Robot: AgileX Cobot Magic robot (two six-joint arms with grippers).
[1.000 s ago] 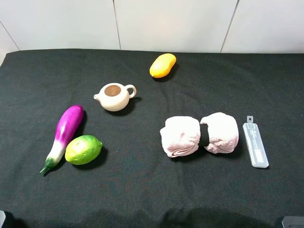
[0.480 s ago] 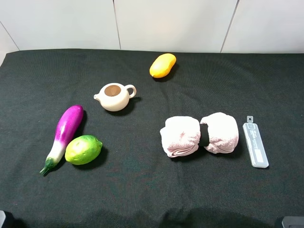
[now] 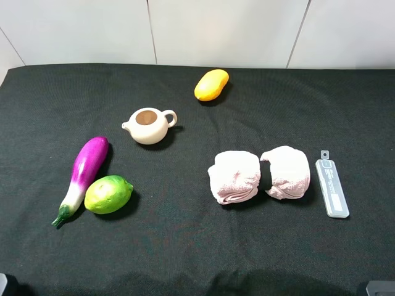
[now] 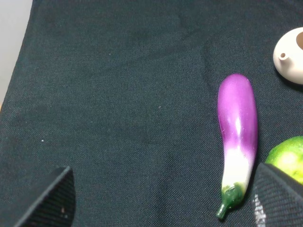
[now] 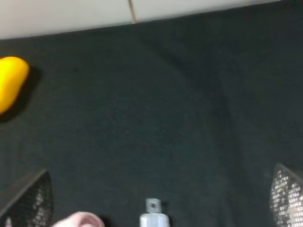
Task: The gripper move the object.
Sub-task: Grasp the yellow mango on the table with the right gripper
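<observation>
You have a table (image 3: 185,246) covered in black cloth, seen from the high camera, with white wall panels (image 3: 222,31) behind its far edge.

The smooth oblong yellow-orange mango-like fruit (image 3: 212,84) lies on the cloth near the far edge, about mid-width, apart from everything else. Nothing touches it. Your right wrist camera catches it too (image 5: 10,82), well ahead of the fingers and off to one side.

Left half: a cream ceramic teapot, lid off (image 3: 148,125), stands upright nearer to you than the fruit. Nearer still, a glossy purple eggplant with a white base and green stem (image 3: 83,176) lies at a slant, stem end toward you. A round green lime (image 3: 108,193) sits against its lower part.

Right half: two rolled pale pink cloths (image 3: 234,177) (image 3: 287,172) lie side by side. You cannot tell whether they are joined. Just to their right lies a slim grey plastic case (image 3: 332,187).

Left end effector (image 4: 161,203): fingers spread wide, holding nothing, above bare cloth beside the eggplant (image 4: 238,137).

Right end effector (image 5: 158,196): fingers spread wide, holding nothing, high above the table.
</observation>
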